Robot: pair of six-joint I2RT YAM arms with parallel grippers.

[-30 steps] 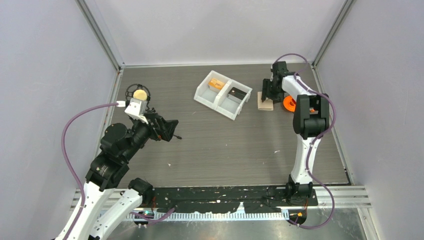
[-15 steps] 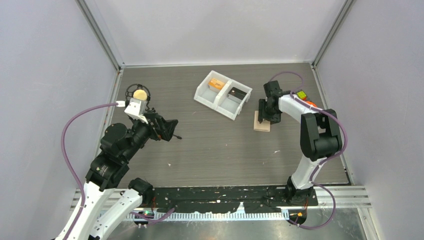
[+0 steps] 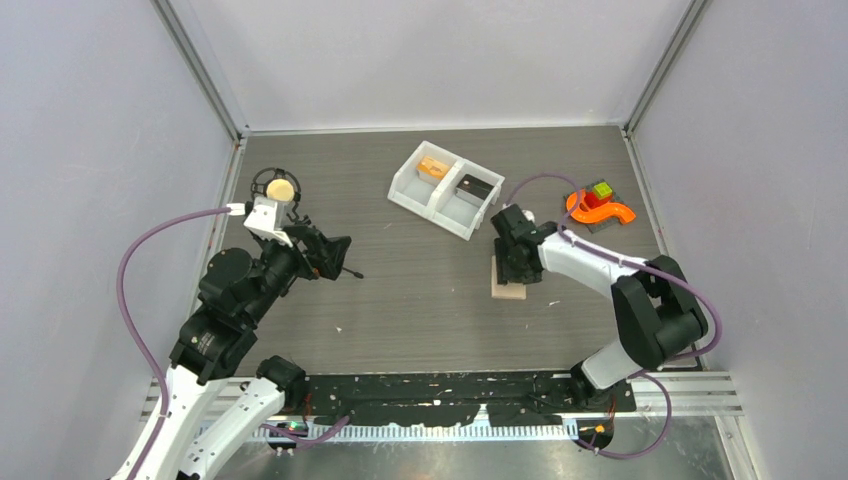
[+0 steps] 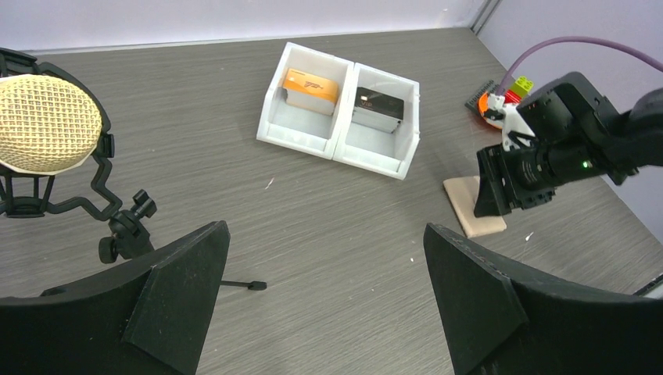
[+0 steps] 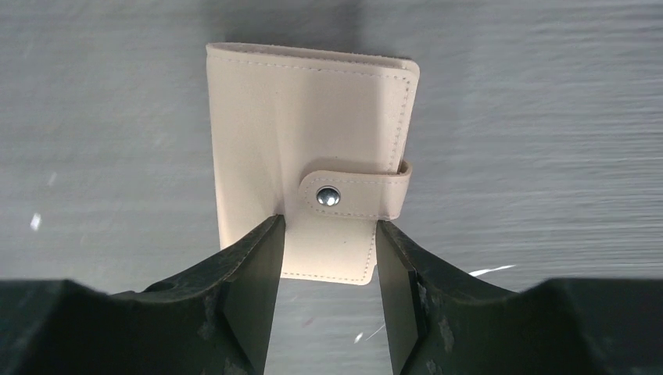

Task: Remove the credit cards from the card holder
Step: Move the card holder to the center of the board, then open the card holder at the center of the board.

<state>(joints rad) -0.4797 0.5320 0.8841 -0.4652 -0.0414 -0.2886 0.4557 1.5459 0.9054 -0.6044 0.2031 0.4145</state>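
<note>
The beige card holder lies flat on the table with its snap tab fastened, right of centre. My right gripper points down at it with the jaws partly apart. Both fingertips rest on its near part and do not clamp it. From above, the right gripper covers most of the holder. A small orange-and-white box sits in the left compartment of the white bin, and a small dark-topped white box in the right one. My left gripper hovers wide open and empty at the left.
A microphone with a mesh head stands on a black mount at the far left, close to my left arm. An orange curved piece with small coloured blocks lies near the right wall.
My right gripper has swept from the back right toward the near centre. The card holder slid along under it, and the jaws narrowed. The left arm has barely moved.
</note>
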